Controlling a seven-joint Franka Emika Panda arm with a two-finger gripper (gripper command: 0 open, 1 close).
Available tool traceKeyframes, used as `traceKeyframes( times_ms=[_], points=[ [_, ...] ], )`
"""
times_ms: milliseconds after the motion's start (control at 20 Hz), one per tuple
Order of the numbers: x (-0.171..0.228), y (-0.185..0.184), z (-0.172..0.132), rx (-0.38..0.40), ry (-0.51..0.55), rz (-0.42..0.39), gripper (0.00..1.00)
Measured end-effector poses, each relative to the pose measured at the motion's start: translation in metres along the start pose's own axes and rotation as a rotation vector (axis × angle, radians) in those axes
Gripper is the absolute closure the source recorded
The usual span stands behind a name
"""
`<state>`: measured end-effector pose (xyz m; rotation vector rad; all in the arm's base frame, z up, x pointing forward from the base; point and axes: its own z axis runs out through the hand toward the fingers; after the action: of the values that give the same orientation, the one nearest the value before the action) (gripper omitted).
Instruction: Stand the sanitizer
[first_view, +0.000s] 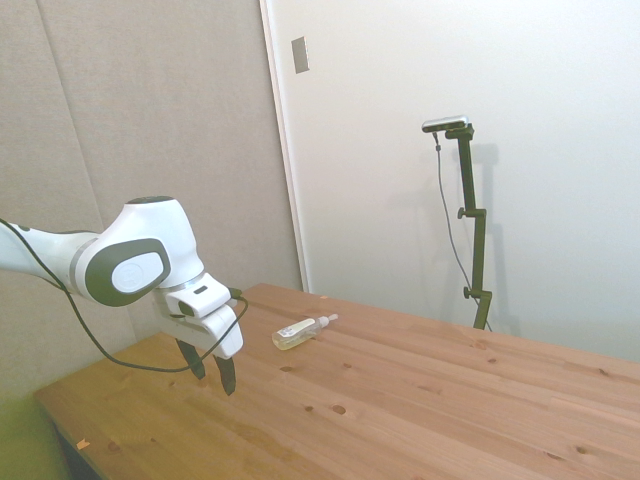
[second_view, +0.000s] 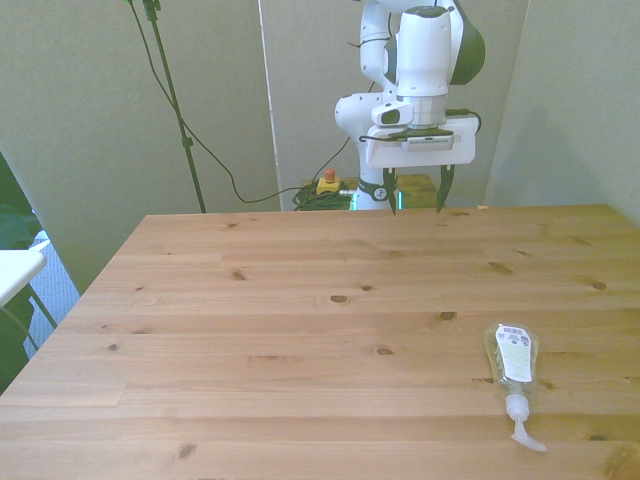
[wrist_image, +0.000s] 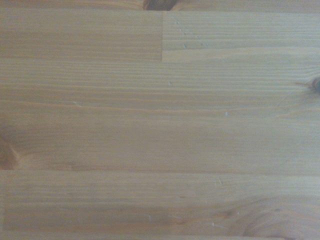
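Observation:
The sanitizer (first_view: 303, 332) (second_view: 512, 363) is a small clear bottle of pale yellowish liquid with a white pump top and a whitish label. It lies flat on its side on the wooden table (first_view: 420, 400) (second_view: 300, 330), near the front view's right edge, pump end pointing away from the robot. My gripper (first_view: 212, 374) (second_view: 412, 195) hangs open above the table's edge nearest the robot base, well away from the bottle, with nothing between its fingers. The wrist view holds only bare wood grain (wrist_image: 160, 125).
A dark cable (first_view: 110, 355) loops from the arm down past the gripper. Behind the table in the front view lie coiled cables and a yellow box with a red button (second_view: 327, 184). A white surface (second_view: 15, 268) juts in at the front view's left.

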<state>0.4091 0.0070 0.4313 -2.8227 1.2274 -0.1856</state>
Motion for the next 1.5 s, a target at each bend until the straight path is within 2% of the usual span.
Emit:
traceKeyframes(
  times_ms=[150,250,550,1000,1350,1500],
  points=[
    [0.002,-0.002,0.000,0.003,0.003,0.004,0.00],
    [0.012,-0.017,-0.008,0.027,0.022,0.022,0.00],
    [0.049,-0.107,-0.018,0.093,0.098,0.104,0.00],
    [0.126,-0.236,0.028,0.153,0.142,0.225,0.00],
    [0.165,-0.286,0.057,0.192,0.173,0.286,0.00],
    [0.181,-0.298,0.078,0.175,0.168,0.304,0.00]
  ],
)
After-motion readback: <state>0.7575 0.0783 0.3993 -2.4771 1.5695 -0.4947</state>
